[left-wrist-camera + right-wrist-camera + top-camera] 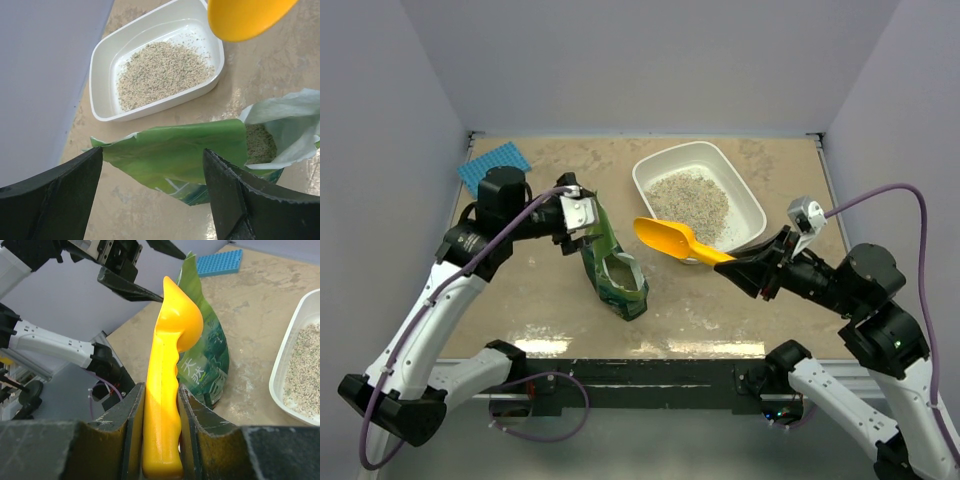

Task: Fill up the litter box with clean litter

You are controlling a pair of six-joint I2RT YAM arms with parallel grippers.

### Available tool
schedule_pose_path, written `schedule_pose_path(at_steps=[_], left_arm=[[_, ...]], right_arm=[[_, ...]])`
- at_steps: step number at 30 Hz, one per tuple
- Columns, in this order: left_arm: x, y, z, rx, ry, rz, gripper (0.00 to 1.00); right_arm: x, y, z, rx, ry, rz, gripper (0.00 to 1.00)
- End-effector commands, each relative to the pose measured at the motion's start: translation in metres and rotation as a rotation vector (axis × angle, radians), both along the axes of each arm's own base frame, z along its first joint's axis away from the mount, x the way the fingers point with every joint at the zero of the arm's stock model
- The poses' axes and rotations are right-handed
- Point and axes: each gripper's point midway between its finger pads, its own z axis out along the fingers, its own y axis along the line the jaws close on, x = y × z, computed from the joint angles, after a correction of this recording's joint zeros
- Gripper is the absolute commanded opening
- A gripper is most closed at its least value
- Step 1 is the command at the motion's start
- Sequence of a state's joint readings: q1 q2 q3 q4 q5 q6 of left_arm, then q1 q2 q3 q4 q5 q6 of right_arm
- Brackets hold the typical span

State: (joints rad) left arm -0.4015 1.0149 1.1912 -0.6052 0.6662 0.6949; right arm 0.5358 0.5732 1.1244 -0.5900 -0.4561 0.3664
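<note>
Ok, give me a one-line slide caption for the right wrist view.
Right pincer grips the yellow scoop by its handle, green bag behind, litter box at right.

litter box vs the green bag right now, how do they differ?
The litter box is white, rigid and shallow, and lies flat. The bag is green, soft and stands tall with its mouth open. No claw is at the litter box, but the open left claw is at the bag's top edge. Both hold pale litter.

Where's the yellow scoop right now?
In the top view, the yellow scoop is held mid-table by the right gripper. It is between the green bag on its left and the white litter box.
</note>
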Motion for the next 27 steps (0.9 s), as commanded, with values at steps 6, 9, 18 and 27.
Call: schedule_pose_path(at_steps=[6, 9, 18, 27], left_arm=[[0.02, -0.003, 0.051, 0.062, -0.26, 0.024, 0.84], [0.017, -0.008, 0.048, 0.086, -0.25, -0.008, 0.84], [0.014, -0.025, 0.011, 0.219, -0.18, -0.057, 0.84], [0.016, -0.025, 0.007, 0.292, -0.17, -0.045, 0.84]], right_arm=[[-0.009, 0.004, 0.002, 0.011, -0.059, 0.06, 0.0], [-0.009, 0.004, -0.003, 0.01, -0.052, 0.061, 0.0], [-0.02, -0.002, -0.001, 0.008, -0.05, 0.064, 0.0], [-0.03, -0.006, -0.007, 0.011, -0.041, 0.075, 0.0]])
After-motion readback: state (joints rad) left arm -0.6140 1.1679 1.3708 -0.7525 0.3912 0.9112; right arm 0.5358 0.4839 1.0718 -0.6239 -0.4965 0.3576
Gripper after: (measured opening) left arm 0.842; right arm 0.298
